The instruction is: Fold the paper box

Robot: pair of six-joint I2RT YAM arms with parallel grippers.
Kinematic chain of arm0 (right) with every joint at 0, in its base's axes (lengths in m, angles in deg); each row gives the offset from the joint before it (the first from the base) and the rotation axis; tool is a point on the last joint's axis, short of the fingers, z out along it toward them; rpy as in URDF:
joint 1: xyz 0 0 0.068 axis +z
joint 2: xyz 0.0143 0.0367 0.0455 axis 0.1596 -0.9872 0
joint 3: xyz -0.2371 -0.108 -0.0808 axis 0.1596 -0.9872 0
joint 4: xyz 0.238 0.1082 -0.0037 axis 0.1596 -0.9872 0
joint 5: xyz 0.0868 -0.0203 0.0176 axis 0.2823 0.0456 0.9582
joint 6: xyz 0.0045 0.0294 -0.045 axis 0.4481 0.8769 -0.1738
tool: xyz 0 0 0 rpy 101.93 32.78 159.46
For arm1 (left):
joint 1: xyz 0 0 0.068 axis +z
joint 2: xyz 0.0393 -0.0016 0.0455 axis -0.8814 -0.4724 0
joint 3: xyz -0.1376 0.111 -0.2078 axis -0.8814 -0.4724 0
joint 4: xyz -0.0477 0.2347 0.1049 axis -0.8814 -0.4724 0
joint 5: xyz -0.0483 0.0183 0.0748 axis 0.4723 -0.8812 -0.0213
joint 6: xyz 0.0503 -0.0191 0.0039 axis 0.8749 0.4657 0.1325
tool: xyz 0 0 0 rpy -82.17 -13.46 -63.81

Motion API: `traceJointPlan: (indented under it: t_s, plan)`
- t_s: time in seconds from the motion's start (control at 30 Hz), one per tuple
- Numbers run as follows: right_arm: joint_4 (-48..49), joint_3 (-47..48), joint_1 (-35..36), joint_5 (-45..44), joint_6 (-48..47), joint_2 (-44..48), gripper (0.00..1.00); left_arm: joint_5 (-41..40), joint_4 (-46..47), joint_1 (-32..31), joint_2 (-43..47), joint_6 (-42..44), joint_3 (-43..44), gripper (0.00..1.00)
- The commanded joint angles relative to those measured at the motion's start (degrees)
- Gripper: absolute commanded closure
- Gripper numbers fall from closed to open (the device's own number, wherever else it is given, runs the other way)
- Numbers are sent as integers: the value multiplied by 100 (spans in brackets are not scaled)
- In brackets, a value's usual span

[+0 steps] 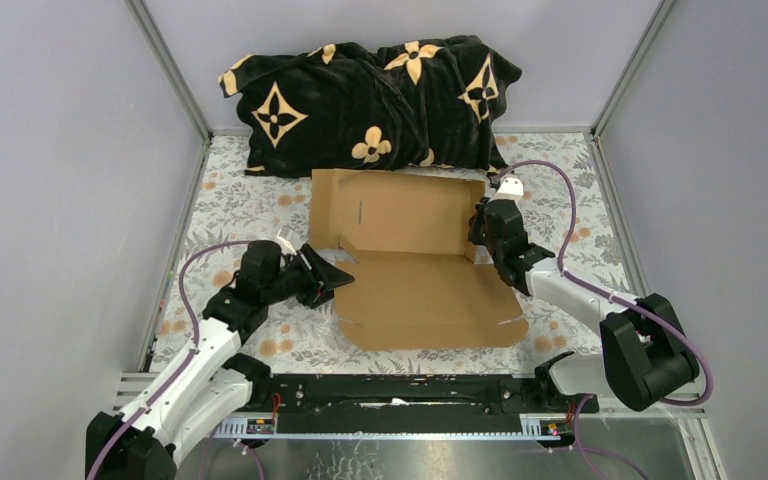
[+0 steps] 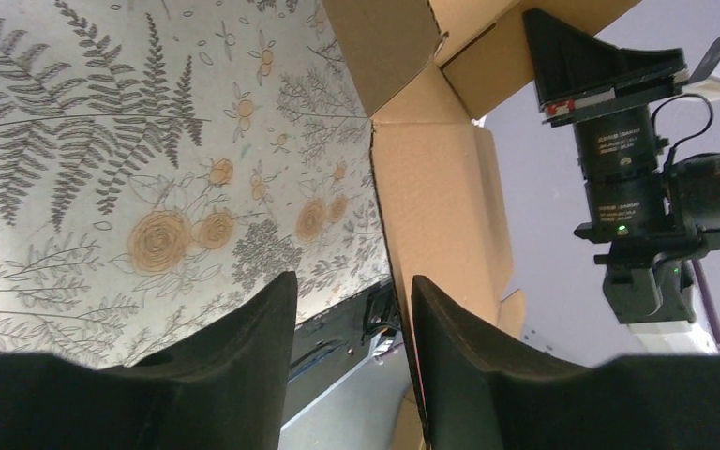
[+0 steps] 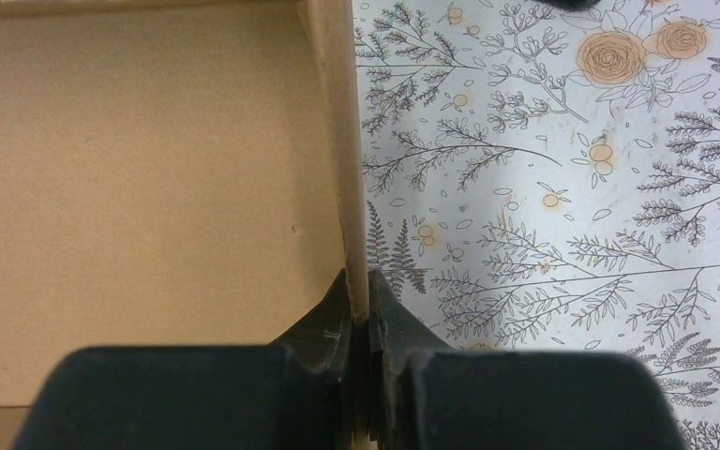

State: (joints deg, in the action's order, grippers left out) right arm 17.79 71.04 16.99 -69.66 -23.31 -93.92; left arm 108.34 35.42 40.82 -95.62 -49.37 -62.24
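The paper box (image 1: pixel 420 280) is a plain brown cardboard die-cut sheet in the middle of the mat, its back panel (image 1: pixel 400 212) raised upright and its front panel held up off the mat. My right gripper (image 1: pixel 480 228) is shut on the box's upright right side flap (image 3: pixel 342 141), the fingertips pinching the flap's edge. My left gripper (image 1: pixel 332 272) is open at the sheet's left edge. In the left wrist view its fingers (image 2: pixel 244 356) stand apart, the cardboard edge (image 2: pixel 436 202) running beside the right finger, not gripped.
A black pillow with tan flower shapes (image 1: pixel 370 100) lies against the back wall behind the box. The floral mat (image 1: pixel 240 200) covers the table. A black rail (image 1: pixel 400 395) runs along the near edge between the arm bases. Grey walls close in both sides.
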Motion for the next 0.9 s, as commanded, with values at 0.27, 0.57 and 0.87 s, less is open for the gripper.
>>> traceJointPlan:
  t_s: [0.27, 0.57, 0.87]
  plan:
    - [374, -91, -33, -114, 314, 413, 100, -719, 413, -202, 60, -375, 189, 53]
    - [314, -91, -33, -118, 300, 490, 100, -798, 315, -203, 181, -434, 259, 57]
    - [346, -116, -33, -122, 342, 523, 100, -789, 554, -199, 239, -683, 120, 92]
